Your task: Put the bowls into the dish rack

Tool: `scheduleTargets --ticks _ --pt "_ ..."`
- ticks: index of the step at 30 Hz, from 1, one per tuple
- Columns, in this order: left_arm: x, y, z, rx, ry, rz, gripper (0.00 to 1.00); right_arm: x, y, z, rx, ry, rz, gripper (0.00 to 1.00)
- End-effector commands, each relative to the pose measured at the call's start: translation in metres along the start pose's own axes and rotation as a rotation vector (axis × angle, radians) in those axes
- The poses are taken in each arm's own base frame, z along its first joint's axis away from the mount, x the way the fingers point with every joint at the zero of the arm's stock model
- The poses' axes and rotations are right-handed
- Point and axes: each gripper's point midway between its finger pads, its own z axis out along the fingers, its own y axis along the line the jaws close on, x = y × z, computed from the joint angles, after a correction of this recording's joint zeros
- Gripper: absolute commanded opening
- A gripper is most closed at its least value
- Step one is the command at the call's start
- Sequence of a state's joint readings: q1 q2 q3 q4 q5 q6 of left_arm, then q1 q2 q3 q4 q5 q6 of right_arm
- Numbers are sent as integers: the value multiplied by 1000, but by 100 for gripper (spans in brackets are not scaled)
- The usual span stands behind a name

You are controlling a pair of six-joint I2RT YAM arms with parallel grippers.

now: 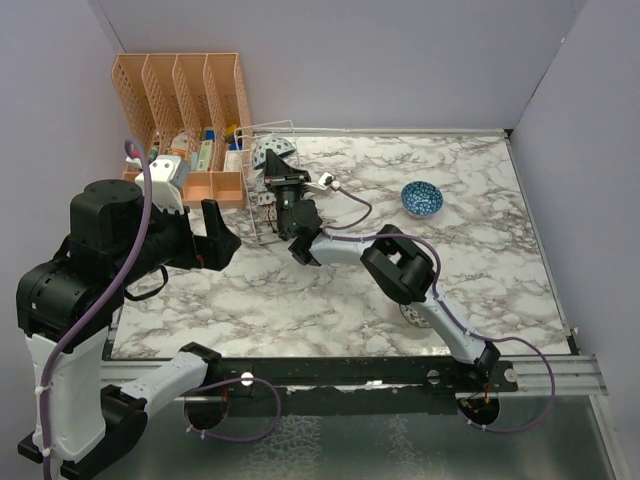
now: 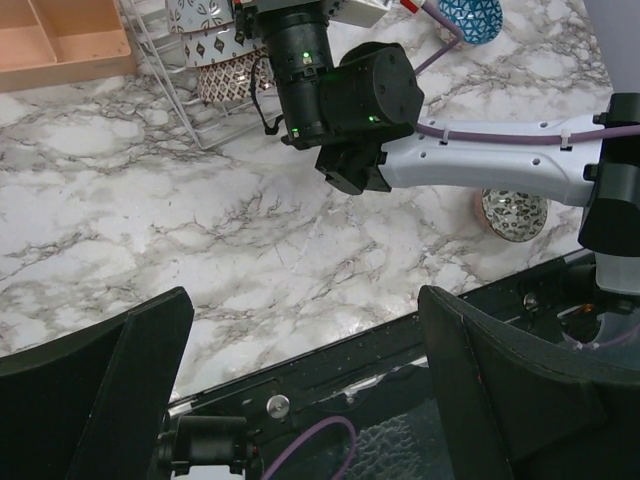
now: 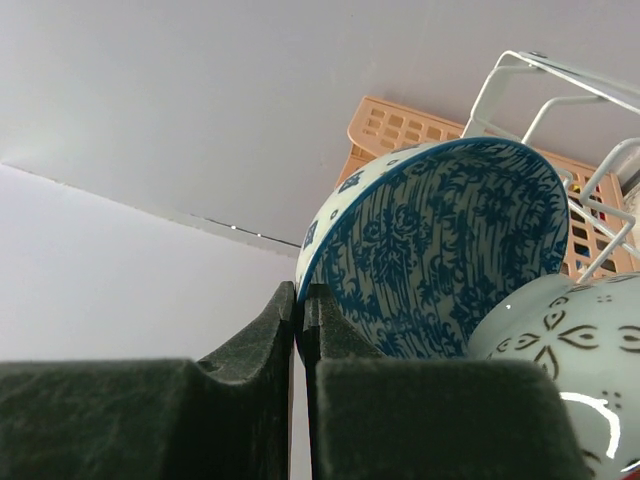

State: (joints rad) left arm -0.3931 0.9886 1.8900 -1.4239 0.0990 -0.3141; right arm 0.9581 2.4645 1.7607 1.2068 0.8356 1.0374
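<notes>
**Right claw at the rack, shut to a slit by a bowl's rim**

The right claw point(image 3: 300, 300) reached into the rack point(image 1: 254, 195) at the far left of the desk point(image 1: 330, 290). Its fingers were closed until only a thin line of light showed between them. A tilted bowl point(image 3: 440, 250) stood on edge in the rack, its blue-patterned inside facing the wrist camera. Its rim ran down to the fingertips, but the pictures did not show whether the rim was pinched. Just beside it, lower right in the right wrist view, sat a white bowl point(image 3: 570, 350) with dark leaf marks. From the left wrist, three bowls showed in a row among the rack's wires.

Two bowls lay out on the desk. A blue bowl point(image 1: 422, 198) stood upright toward the far right, well apart from the rack. A dark bowl point(image 2: 515, 215) sat near the front edge, partly under the right arm.

The left claw point(image 2: 305, 300) hung wide above the desk's near left part, holding nothing. A peach organiser point(image 1: 185, 90) stood at the far left, just beside the rack.
</notes>
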Motion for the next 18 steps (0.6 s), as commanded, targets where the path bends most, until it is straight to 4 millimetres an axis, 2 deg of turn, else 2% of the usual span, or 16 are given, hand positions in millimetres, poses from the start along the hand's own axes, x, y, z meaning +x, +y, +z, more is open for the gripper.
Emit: scheduleTargets --ticks 1,6,10,15,18 --pt "1 -4 1 27 6 22 98 8 -4 5 9 37 41 8" --pt "0 -3 3 23 8 29 98 20 -8 7 31 89 50 17" --pt "1 -3 4 23 11 34 98 28 -11 4 44 126 70 19" --pt "0 -2 6 22 11 39 98 27 -10 1 52 141 90 21" --pt "-1 -2 8 22 11 43 98 23 -5 0 54 141 107 25"
